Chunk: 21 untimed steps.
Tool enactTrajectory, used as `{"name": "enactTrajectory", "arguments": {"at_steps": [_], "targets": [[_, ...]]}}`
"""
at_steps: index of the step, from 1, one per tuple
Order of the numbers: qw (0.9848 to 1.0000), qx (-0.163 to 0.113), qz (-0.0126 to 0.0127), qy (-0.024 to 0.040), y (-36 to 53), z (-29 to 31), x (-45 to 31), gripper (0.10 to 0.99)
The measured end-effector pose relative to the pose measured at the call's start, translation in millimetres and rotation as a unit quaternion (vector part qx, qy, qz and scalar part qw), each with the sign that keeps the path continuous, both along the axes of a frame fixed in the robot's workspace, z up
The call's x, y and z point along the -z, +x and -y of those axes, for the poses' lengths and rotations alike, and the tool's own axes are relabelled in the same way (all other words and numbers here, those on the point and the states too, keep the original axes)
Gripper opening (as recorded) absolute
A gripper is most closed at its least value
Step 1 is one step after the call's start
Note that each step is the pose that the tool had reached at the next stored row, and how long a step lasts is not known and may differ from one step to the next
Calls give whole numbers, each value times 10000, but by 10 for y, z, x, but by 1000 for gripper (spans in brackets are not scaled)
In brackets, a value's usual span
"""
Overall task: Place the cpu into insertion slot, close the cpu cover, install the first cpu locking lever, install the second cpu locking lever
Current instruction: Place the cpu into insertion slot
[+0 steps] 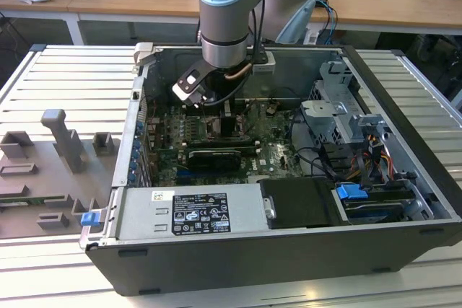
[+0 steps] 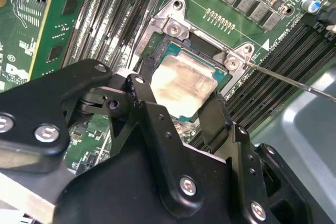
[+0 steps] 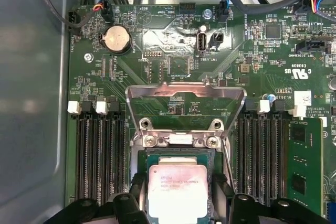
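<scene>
The cpu (image 2: 181, 85) (image 3: 177, 187), a flat chip with a pale metal top, sits between my gripper's black fingers (image 2: 140, 95) (image 3: 135, 184), which stand apart at two opposite edges. My gripper (image 2: 178, 98) (image 3: 178, 195) (image 1: 220, 110) is open around it, right over the insertion slot (image 2: 173, 27) (image 3: 178, 140), with the chip at or just above the socket. The cpu cover (image 3: 186, 92) stands flipped back, open, beyond the socket. A thin locking lever (image 2: 294, 80) sticks out free beside the socket. In the exterior view the arm reaches down into the open computer case (image 1: 404, 142).
Long black memory slots (image 3: 97, 156) (image 3: 260, 156) flank the socket on both sides. A green card (image 3: 304, 166) stands further out, and a coin battery (image 3: 115, 39) lies beyond the cover. The power supply (image 1: 191, 214) and drive cage (image 1: 339, 106) crowd the case. Grey fixtures (image 1: 61, 138) lie outside.
</scene>
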<state>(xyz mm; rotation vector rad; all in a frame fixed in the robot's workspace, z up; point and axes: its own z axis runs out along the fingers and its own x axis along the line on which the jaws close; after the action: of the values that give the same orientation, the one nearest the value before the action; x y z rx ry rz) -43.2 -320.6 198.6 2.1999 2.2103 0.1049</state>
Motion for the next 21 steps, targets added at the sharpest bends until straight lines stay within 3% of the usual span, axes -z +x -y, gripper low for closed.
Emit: {"name": "enactTrajectory", "arguments": {"at_steps": [2, 7, 14, 15, 21], "targets": [[10000, 1, -1, -1, 0, 6, -1, 537], [9998, 200, -1, 0, 0, 9, 0, 537], [9998, 188, -1, -1, -1, 9, -1, 549], [9998, 187, -1, -1, -1, 9, -1, 612], [9998, 186, -1, -1, 0, 10, -21, 612]]}}
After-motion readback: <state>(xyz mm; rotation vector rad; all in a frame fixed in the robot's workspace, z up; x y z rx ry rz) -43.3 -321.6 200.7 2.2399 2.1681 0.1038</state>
